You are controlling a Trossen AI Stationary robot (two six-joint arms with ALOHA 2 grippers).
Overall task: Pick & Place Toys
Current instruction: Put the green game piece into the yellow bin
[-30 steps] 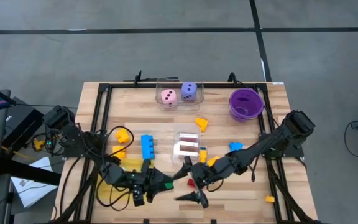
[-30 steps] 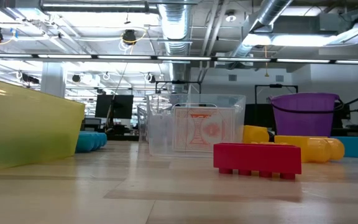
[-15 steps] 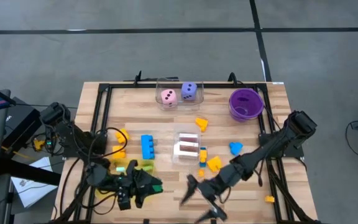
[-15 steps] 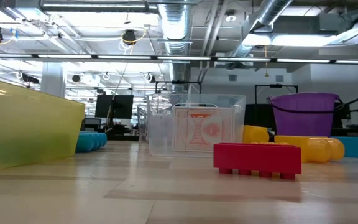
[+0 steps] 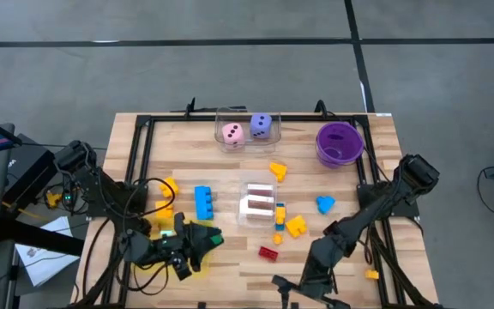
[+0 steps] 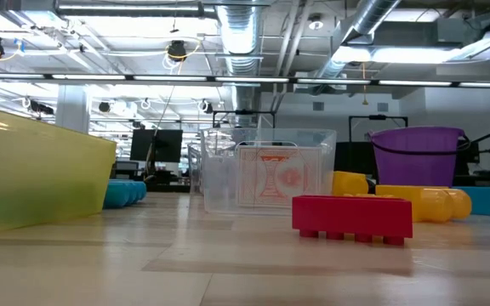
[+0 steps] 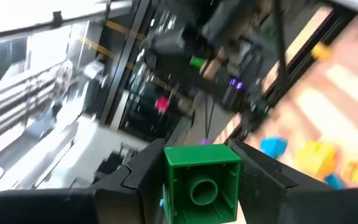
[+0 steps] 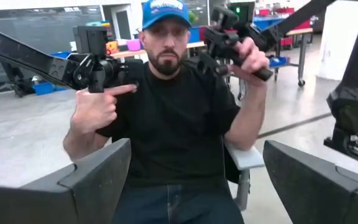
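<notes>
The left gripper (image 7: 201,186) clamps a green square plastic brick (image 7: 202,182) above the yellow translucent tray (image 6: 32,170), while the right gripper (image 5: 303,287), wide open and empty, hangs off the counter's (image 5: 230,167) front edge, so most toys, like the red plastic brick (image 5: 268,252), seem unsorted.

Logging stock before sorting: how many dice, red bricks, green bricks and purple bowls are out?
Dice: 2 (pink die, purple die)
Red brick: 1
Green brick: 1, clamped in the left gripper
Purple bowl: 1
Total: 5
The right gripper moves, open, at the front edge.
</notes>
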